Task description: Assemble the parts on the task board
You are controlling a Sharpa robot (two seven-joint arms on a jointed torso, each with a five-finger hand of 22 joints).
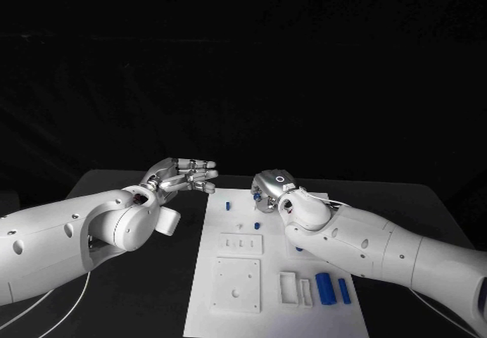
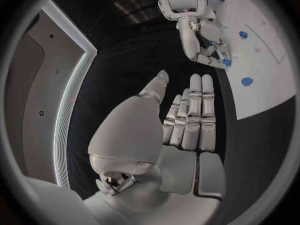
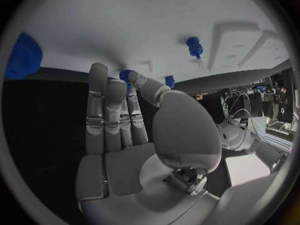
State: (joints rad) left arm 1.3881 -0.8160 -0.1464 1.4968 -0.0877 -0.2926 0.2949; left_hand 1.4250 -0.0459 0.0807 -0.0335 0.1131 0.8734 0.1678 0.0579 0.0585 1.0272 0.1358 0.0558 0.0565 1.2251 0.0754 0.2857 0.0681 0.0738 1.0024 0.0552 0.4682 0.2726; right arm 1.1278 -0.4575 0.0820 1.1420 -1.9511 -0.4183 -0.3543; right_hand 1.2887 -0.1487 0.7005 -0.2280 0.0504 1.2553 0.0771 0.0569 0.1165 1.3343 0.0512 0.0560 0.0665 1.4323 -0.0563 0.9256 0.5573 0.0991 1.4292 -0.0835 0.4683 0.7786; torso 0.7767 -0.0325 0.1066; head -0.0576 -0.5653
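Board [image 1: 233, 310] sits in the lower middle of the head view, a long white plate running from just under the two hands down to the bottom edge. Black table [image 1: 406, 204] shows on both sides of it, a narrower strip on the right than on the left, where the left arm covers a lot of the surface.

Left hand [image 1: 185, 176] hovers left of center, just off the board's upper left corner. Its fingers are straight and laid close side by side, palm flat, nothing in it. The left wrist view shows the same thing: fingers [image 2: 201, 105] stretched out over black table, with the board's edge off to one side.

Right hand [image 1: 272, 189] is over the board's top end, right of center. From the wrist view its fingers [image 3: 100, 100] are extended and its thumb tip sits right against a small blue part [image 3: 127, 75] at the board's edge, but I can't tell whether it's actually pinching it or just touching.

On the lower part of the board there are two raised white squares [image 1: 238, 282] on the left and two blue cylinders [image 1: 325, 288] lying side by side near the right edge, with a white slotted block [image 1: 296, 289] just left of them. A blue peg [image 1: 229, 205] stands near the top, well apart from the cylinders.
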